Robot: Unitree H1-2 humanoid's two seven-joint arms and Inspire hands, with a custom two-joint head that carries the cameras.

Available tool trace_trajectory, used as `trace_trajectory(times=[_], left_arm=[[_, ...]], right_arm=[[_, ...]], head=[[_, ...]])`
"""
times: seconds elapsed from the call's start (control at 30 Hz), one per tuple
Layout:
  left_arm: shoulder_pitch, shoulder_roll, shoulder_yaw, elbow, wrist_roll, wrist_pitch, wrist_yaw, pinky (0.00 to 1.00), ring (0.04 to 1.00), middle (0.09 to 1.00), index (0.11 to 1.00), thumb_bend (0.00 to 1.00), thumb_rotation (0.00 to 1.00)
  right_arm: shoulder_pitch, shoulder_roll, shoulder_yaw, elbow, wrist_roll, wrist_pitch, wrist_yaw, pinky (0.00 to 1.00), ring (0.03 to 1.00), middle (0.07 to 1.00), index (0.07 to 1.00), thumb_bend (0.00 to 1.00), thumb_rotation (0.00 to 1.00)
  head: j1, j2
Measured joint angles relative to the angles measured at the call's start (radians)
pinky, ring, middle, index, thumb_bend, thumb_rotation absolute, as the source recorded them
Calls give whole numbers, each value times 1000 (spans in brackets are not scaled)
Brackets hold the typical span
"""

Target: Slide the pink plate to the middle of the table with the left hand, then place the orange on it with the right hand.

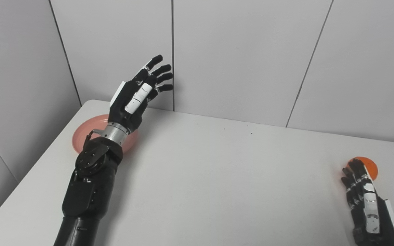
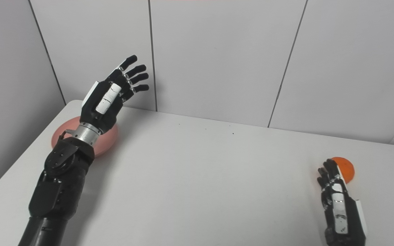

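The pink plate (image 1: 91, 129) lies near the table's far left corner, partly hidden behind my left wrist. My left hand (image 1: 139, 94) is raised above and beyond the plate, fingers spread, holding nothing. The orange (image 1: 368, 166) rests on the table at the right side. Just in front of it and to its left, my right hand (image 1: 363, 194) lies low over the table with fingers loosely extended, its fingertips beside the orange without gripping it.
The white table (image 1: 217, 177) has a rounded far left corner and a left edge running down toward the front. Grey wall panels (image 1: 238, 58) stand close behind the table's back edge.
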Motion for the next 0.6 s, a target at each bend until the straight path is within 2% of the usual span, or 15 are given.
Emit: trace_trajectory(times=[0.17,0.23,0.33,0.6], left_arm=[[-1,33,17,39,0,3,-1,752,877,891,953,998,668],[-7,52,20,66,1,3,-5,746,864,884,956,965,688],[-10,78,42,78,1,2,-5,760,858,857,957,950,671],[-24,109,88,158,1,-16,-4,771,864,875,946,982,635]], right_arm=[[0,0,1,0,-2,0,0,1000,964,967,945,766,898],[1,0,2,-1,-6,0,0,1000,959,961,942,765,898],[4,0,5,-7,-9,0,1,1000,962,967,942,764,906],[34,9,41,-50,-7,5,8,978,947,951,928,768,896]], head=[[-5,3],[-5,6],[-6,8],[-12,8]])
